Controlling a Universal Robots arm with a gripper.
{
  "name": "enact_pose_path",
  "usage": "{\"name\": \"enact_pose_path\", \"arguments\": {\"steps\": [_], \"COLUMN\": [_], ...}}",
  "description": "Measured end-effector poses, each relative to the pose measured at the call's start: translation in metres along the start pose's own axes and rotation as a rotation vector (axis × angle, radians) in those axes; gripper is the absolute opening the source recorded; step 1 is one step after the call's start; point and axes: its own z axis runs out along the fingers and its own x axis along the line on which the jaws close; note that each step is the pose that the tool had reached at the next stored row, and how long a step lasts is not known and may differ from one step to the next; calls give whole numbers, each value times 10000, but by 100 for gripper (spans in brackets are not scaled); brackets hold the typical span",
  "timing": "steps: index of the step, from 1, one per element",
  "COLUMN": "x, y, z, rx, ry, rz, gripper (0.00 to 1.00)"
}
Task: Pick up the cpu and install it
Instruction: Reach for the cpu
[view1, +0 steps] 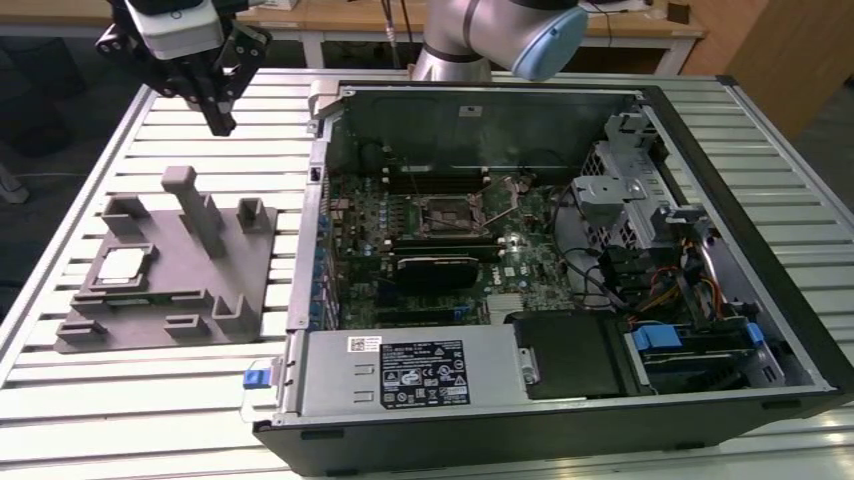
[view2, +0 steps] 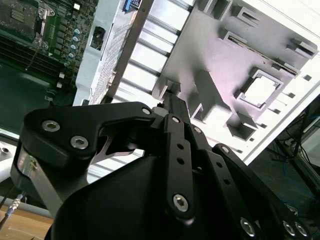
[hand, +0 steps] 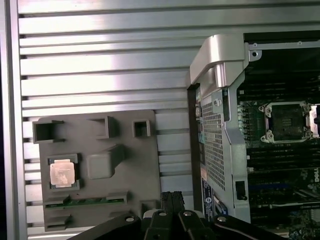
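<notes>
While the cpu (hand: 62, 173) lay untouched in its grey fixture (hand: 135, 165), the gripper (view1: 222, 125) hung nearby, fingers together and empty — the socket (hand: 286, 121) unfilled.

Cropped edges and covered parts
In the exterior view the arm (view1: 494, 35) and the upper body of the gripper (view1: 218, 125) run off the top edge. In the second wrist view the gripper's black body covers part of the grey fixture (view2: 225, 65), and glare washes out the cpu (view2: 260, 90). In the first wrist view the motherboard (hand: 280, 165) is cut by the picture's edge
</notes>
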Motion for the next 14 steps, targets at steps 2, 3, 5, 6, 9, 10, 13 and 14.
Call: {"name": "enact_pose_path", "arguments": {"steps": [2, 3, 5, 6, 9, 10, 13, 14], "x": [15, 22, 36, 44, 69, 79, 105, 114], "y": [-1, -2, -3, -3, -5, -6, -8, -9], "z": [0, 0, 1, 1, 1, 1, 1, 1], "rx": [0, 0, -1, -1, -1, -1, -1, -1], "ry": [0, 0, 0, 0, 0, 0, 0, 0], "rz": [0, 0, -1, 0, 0, 0, 0, 0], "gripper": [11, 11, 11, 11, 11, 11, 11, 11]}}
